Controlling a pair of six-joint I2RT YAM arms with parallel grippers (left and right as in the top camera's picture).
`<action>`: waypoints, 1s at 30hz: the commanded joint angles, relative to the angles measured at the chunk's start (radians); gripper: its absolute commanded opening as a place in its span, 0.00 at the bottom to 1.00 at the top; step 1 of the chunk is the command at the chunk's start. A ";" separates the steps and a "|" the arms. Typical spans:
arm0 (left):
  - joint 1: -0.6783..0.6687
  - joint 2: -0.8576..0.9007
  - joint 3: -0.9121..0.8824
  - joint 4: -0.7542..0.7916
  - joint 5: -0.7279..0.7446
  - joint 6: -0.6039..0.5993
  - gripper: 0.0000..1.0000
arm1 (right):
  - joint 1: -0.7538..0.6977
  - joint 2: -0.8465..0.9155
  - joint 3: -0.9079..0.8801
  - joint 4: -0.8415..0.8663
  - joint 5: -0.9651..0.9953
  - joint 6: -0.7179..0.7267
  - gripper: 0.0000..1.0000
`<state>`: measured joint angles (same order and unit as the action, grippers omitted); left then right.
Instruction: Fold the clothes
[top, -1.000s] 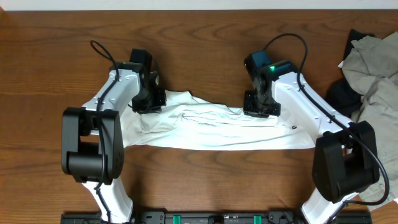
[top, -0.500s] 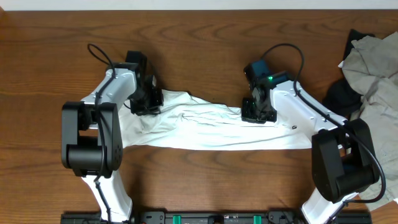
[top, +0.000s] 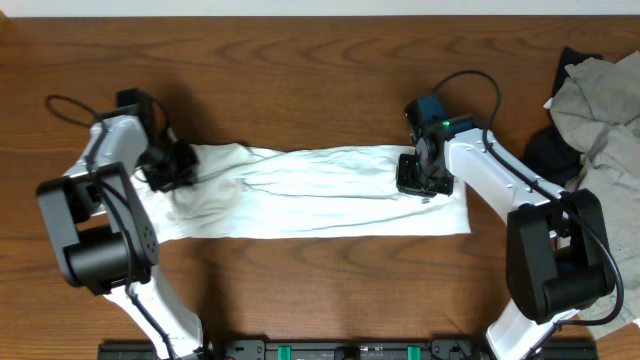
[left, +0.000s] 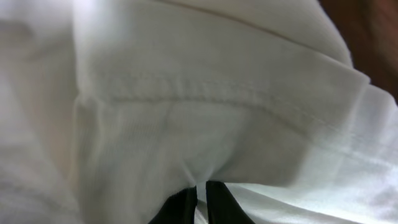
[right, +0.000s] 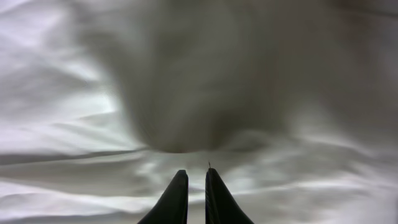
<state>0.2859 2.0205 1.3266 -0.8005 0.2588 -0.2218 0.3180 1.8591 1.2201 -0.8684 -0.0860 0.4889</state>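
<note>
The clothes (top: 310, 190), a plain white T-shirt, lie stretched in a long flat band across the middle of the wooden table. My left gripper (top: 172, 168) sits at the shirt's left end and is shut on it. In the left wrist view a stitched hem of the shirt (left: 186, 93) bunches into the left gripper (left: 201, 186). My right gripper (top: 418, 178) rests at the upper right corner of the band. In the right wrist view its tips (right: 196, 174) stand almost together on blurred white cloth (right: 186, 81). No lettering shows.
A heap of grey-beige garments (top: 600, 100) over something black (top: 550, 150) lies at the table's right edge. The left arm's cable (top: 70, 105) loops out at the far left. A black rail (top: 340, 350) runs along the front edge.
My left gripper has swept left with the shirt's end, pulling the flat band along. The right gripper has lowered slightly.
</note>
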 joint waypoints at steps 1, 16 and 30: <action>0.040 0.054 -0.014 0.005 -0.121 -0.016 0.12 | -0.005 -0.013 -0.006 0.015 0.007 -0.027 0.11; 0.126 0.054 -0.014 -0.008 -0.174 -0.132 0.12 | -0.079 0.109 -0.006 0.090 0.062 -0.035 0.11; 0.148 0.054 -0.014 -0.006 -0.165 -0.130 0.11 | -0.265 0.116 0.061 0.078 0.071 -0.060 0.02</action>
<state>0.4122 2.0205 1.3304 -0.8112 0.2085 -0.3416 0.0639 1.9591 1.2484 -0.7837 -0.0441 0.4534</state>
